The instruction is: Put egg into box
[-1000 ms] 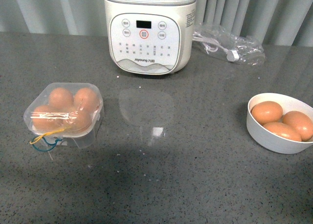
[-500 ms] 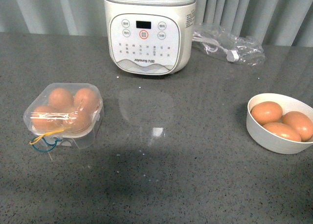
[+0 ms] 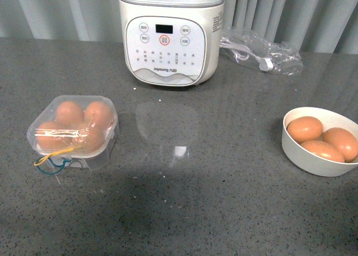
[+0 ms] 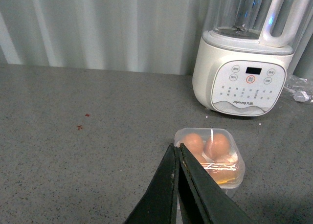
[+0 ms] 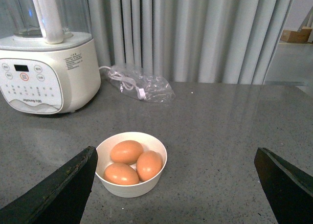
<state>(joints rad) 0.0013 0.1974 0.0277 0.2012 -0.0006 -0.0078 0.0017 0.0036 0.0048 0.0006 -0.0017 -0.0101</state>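
The box (image 3: 72, 130), a small clear case with yellow and blue loops at its front, sits on the left of the grey counter. It holds several orange-brown eggs under its clear lid. Three more eggs (image 3: 305, 128) lie in a round white bowl (image 3: 293, 155) on the right. Neither gripper shows in the front view. My left gripper (image 4: 177, 146) is shut and empty, its tips just short of the box (image 4: 230, 177). My right gripper (image 5: 176, 153) is open wide and empty, with the bowl (image 5: 132, 187) and its eggs (image 5: 126, 151) just ahead between the fingers (image 5: 73, 185).
A white blender base (image 3: 168, 41) with a control panel stands at the back centre. A crumpled clear bag with a cable (image 3: 263, 55) lies behind the bowl. Grey curtains close off the far edge of the counter (image 3: 184, 200).
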